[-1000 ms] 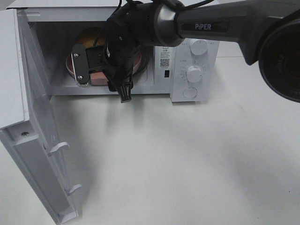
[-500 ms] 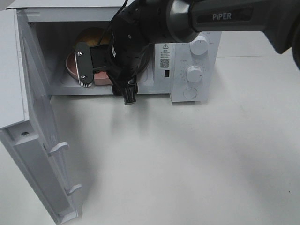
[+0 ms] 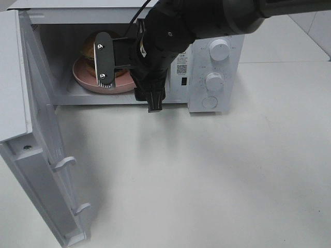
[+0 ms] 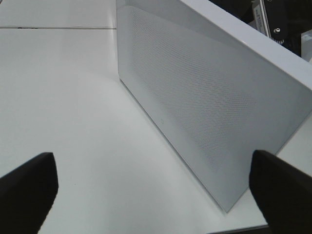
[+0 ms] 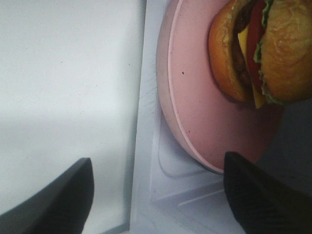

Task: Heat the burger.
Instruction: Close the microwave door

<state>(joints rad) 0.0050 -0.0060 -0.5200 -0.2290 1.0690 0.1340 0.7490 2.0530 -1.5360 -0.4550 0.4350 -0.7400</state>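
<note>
the microwave point(image 3: 222, 90) is standing at the far side of the table, its door point(image 3: 41, 170) hanging open toward the near left. the right arm point(image 3: 207, 15) is reaching in from the right and backing away from the cavity. a second ago its wrist was covering most of the opening; now it is sitting higher and further right, leaving the contents showing. the pink plate point(image 3: 83, 82) is lying flat on the cavity floor, toward the left. the burger point(image 5: 258, 53) is sitting on it, with nothing touching it. the right gripper point(image 5: 158, 195) is standing spread and empty, and the wrist view is showing no contact with the plate. its jaws have widened over the last second, which reads as a release. the left gripper point(image 4: 156, 190) is waiting fully spread, holding nothing, beside a white perforated panel, probably the open door. judgement: loading is looking complete; closing the door and setting the dials point(image 3: 214, 80) are outstanding.
</note>
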